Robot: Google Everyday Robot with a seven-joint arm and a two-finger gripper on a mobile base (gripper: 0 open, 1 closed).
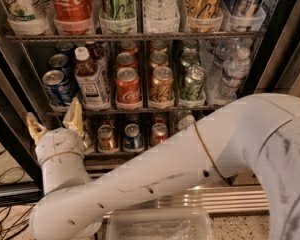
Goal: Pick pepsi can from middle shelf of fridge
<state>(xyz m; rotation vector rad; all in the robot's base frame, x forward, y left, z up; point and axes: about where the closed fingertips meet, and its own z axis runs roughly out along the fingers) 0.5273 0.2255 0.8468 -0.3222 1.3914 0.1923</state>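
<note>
Fridge fills the view, racks packed with drinks. The white arm crosses from 4 o'clock to 8 o'clock. The middle shelf spans the centre. At 8 o'clock the gripper is spread wide and empty, just below the pepsi can, which stands at the shelf's front left, 9 o'clock.

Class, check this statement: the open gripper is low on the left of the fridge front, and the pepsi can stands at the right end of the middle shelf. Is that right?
Not quite. The camera view shows the pepsi can at the left end of the middle shelf, beside a brown bottle. The rest holds: the gripper is open, low on the left of the fridge front.
</note>
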